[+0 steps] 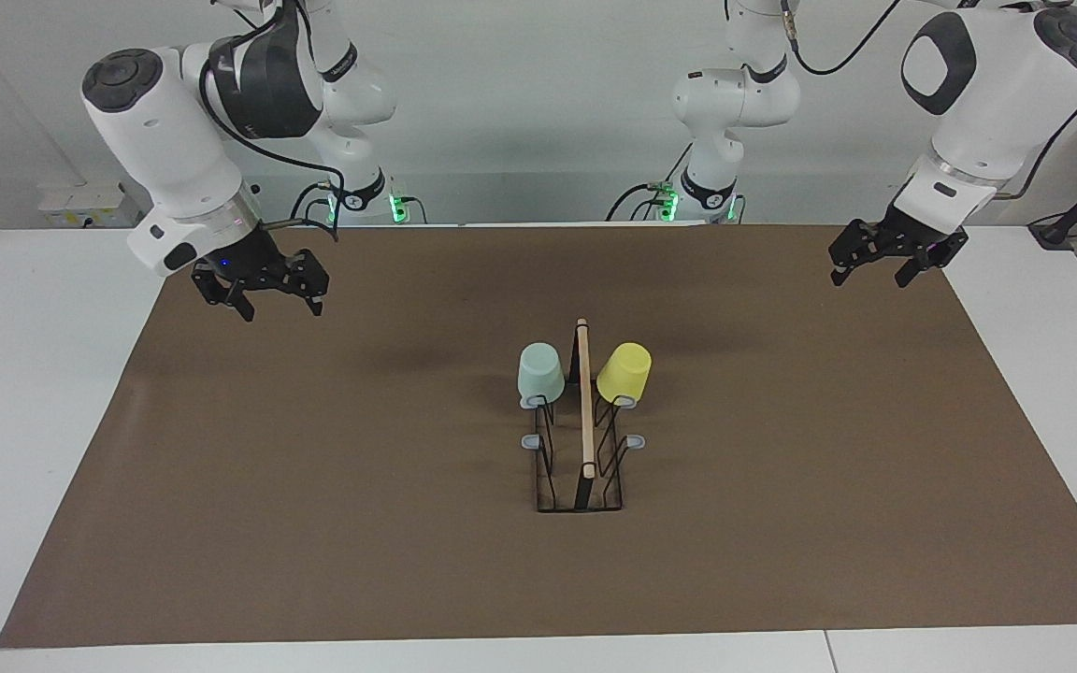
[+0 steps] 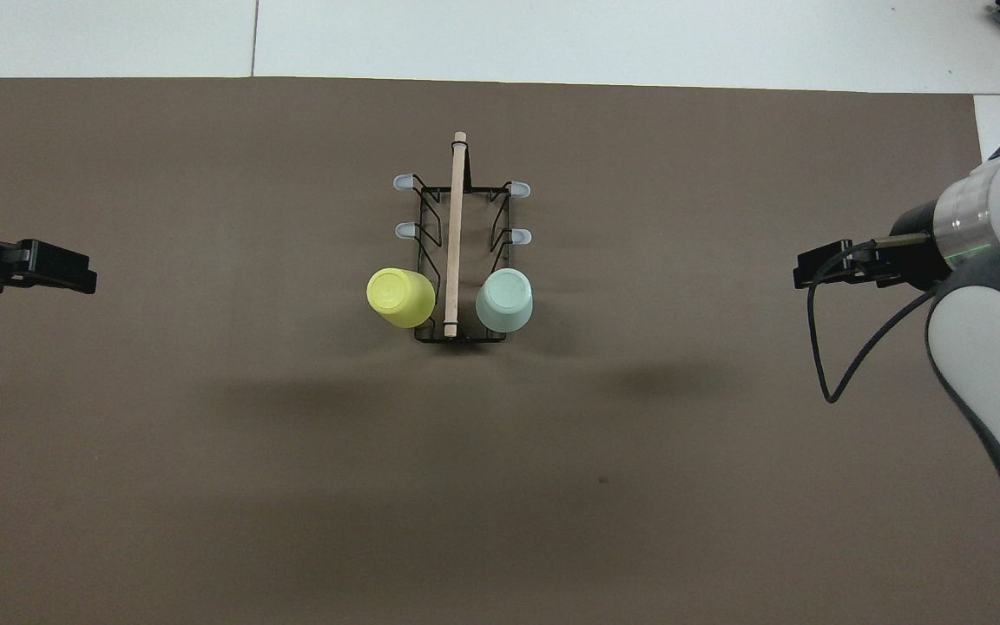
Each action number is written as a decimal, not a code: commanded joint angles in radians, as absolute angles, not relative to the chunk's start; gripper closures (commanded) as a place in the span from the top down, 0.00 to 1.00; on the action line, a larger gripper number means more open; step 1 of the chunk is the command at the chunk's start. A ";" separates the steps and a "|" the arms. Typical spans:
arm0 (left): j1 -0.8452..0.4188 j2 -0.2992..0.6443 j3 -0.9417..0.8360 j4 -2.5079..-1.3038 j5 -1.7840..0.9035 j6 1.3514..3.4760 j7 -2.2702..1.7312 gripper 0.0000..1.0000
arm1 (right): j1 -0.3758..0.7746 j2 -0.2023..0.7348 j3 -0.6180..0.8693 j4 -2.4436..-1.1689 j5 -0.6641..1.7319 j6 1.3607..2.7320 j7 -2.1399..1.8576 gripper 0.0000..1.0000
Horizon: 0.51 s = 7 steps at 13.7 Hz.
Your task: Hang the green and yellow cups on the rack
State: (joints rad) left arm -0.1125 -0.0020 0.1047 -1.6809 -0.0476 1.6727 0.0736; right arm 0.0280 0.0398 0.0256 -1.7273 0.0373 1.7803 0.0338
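The narrow black wire rack with the light wooden top rod [image 1: 583, 439] is standing near the middle of the brown table mat [image 1: 314, 486]. The pale mint green plastic tumbler [image 1: 539, 372] is sitting upside down on the rack's peg nearest the robots, on the side toward the right arm's end of the table. The bright yellow plastic tumbler [image 1: 624, 373] is sitting likewise, slightly tilted, on the matching peg toward the left arm's end. Judged from this layout, both cups are already hung.

Handling estimate: the tumblers are looking light, rigid and smooth-walled, so a pinch may slip. With no handle, the best hold is probably across the tapered wall near the wider rim. The rack is looking light enough to shift if a cup is pushed sideways.

The right gripper [image 1: 275, 293] is hanging over the mat toward the right arm's end, jaws spread wide and holding nothing. The left gripper [image 1: 878, 260] is waiting over the mat's edge at the left arm's end, also spread wide and empty.

Visibility limits: the two pegs under the cups are mostly covered. The overhead view is cutting off the left arm at the frame edge, and how deep each cup is seated cannot be judged.
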 commanded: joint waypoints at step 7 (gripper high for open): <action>-0.114 0.005 0.112 -1.661 -0.051 1.687 0.067 1.00 | 0.029 0.048 0.041 -1.712 -0.005 1.767 0.186 1.00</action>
State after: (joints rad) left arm -0.1139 -0.0019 0.1025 -1.6803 -0.0476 1.6765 0.0736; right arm 0.0370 0.0403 0.0324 -1.7215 0.0195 1.7780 0.1377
